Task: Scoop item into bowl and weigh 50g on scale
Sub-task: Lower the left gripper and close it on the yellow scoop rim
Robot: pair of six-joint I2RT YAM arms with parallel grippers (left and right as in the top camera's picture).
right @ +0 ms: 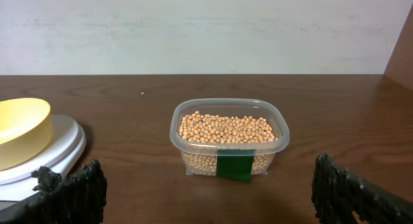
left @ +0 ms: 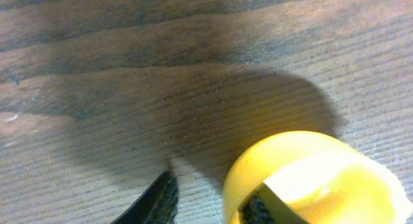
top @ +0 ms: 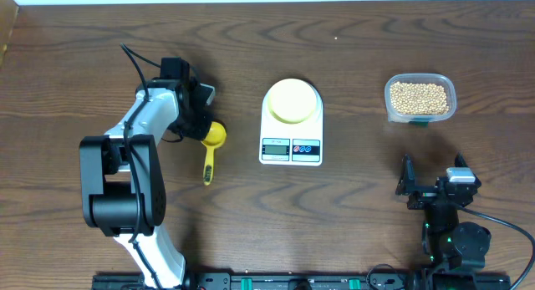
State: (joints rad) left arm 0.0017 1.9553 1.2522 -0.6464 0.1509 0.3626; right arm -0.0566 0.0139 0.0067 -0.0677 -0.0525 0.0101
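Arm on the left side folds forward over the table (top: 84,39), and the left gripper (top: 203,121) tips down at the cup end of a yellow scoop (top: 210,152) whose handle points back toward the robot. In the wrist view one dark fingertip (left: 161,198) stands just beside the cup with bare wood between them, while the other is at the cup itself; whether they pinch it I cannot tell. At centre, the scale (top: 291,139) carries the bowl (top: 292,100), which is empty. Farther right, a clear tub (right: 229,102) with a green label (right: 233,166) holds the beans (right: 226,128). The right gripper (top: 433,177) is held well above the table near the robot, facing the tub, fingers spread wide.
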